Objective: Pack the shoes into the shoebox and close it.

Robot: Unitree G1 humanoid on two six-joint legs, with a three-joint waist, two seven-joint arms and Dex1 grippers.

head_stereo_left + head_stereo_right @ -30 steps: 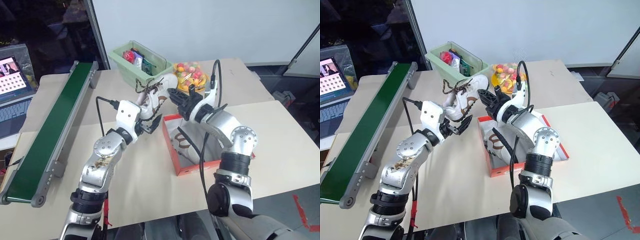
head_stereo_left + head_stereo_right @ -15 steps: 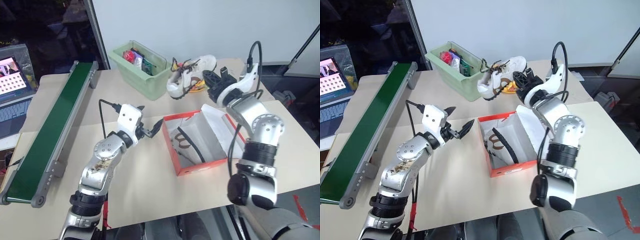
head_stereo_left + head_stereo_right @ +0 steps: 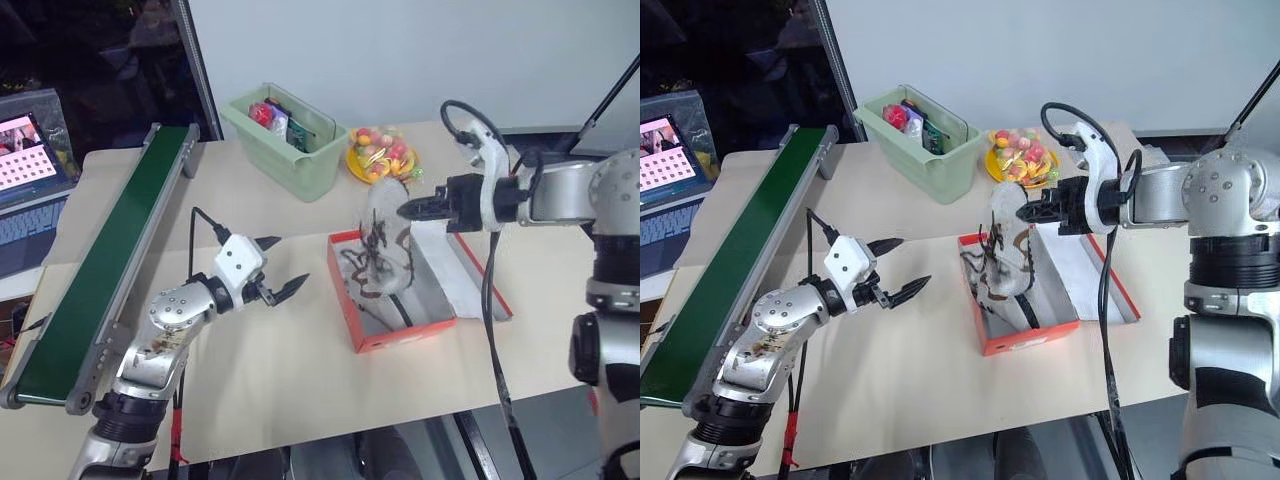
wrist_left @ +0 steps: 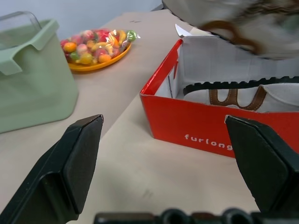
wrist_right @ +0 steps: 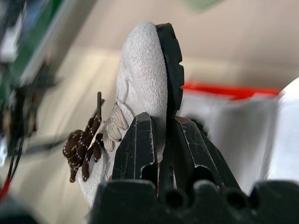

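The red shoebox (image 3: 372, 335) lies open on the table, its white-lined lid (image 3: 470, 280) flat on the right side. One beige shoe (image 4: 238, 93) with a black ridged sole lies inside it. My right gripper (image 3: 415, 208) is shut on the other shoe (image 3: 385, 240), which hangs on end over the box with its dark laces dangling. In the right wrist view the fingers (image 5: 135, 144) pinch that shoe (image 5: 145, 88) at the edge of its sole. My left gripper (image 3: 287, 264) stands open and holds nothing, left of the box and apart from it.
A pale green bin (image 3: 285, 135) with items and an orange plate of colourful toy fruit stand behind the box. A green conveyor belt (image 3: 110, 250) runs along the table's left side, with a laptop (image 3: 30, 160) beyond it. Bare table lies in front of the box.
My right gripper swung the shoe out toward the plate, then brought it over the box and turned it on end. The left gripper drew back from the shoe, to the left and lower.
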